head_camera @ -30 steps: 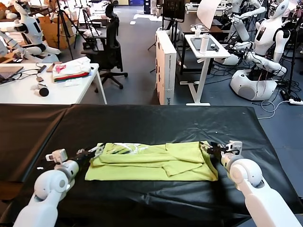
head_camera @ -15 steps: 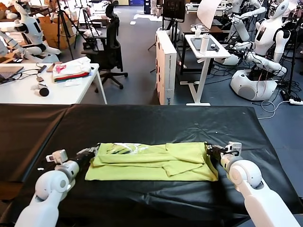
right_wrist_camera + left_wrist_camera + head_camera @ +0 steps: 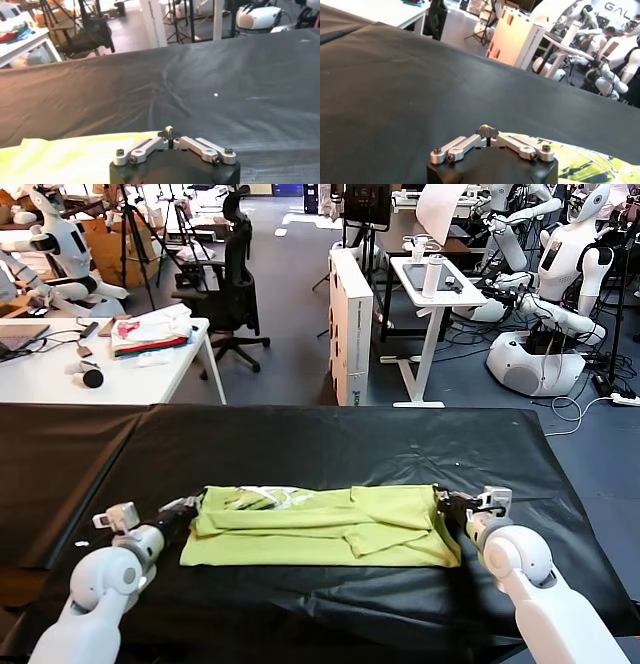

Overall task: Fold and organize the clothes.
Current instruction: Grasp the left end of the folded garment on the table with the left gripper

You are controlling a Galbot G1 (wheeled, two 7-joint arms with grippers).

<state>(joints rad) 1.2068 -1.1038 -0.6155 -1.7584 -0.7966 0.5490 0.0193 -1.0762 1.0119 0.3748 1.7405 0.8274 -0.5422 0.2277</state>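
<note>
We see the lime T-shirt point(image 3: 325, 526) lying folded into a long band on the black-covered bench point(image 3: 330, 444), a little nearer the robot than the bench's middle, its long axis running from the robot's left to its right. The small white-and-dark print point(image 3: 268, 497) sits toward the left end of the far edge; we cannot read any words in it. The only writing we can partly make out is a few large pale letters, "GAL", on a dark panel in the background of the left wrist view, cut off at the frame's edge. Our left claw point(image 3: 197, 504) is at the shirt's left far corner, its fingers pressed together; in the left wrist view the tips point(image 3: 488, 132) meet right at the edge of the cloth, and they appear to pinch that corner, though the cloth between them is hard to see. Our right claw point(image 3: 437, 499) is at the shirt's right far corner, also closed, and in the right wrist view its tips point(image 3: 169, 132) come together over the yellow fabric's edge, seemingly nipping it. Beyond the bench stands a white desk point(image 3: 150, 379) with a pile of white, pink and red cloth point(image 3: 150, 331), and other white robots point(image 3: 560, 274) wait in the room.
</note>
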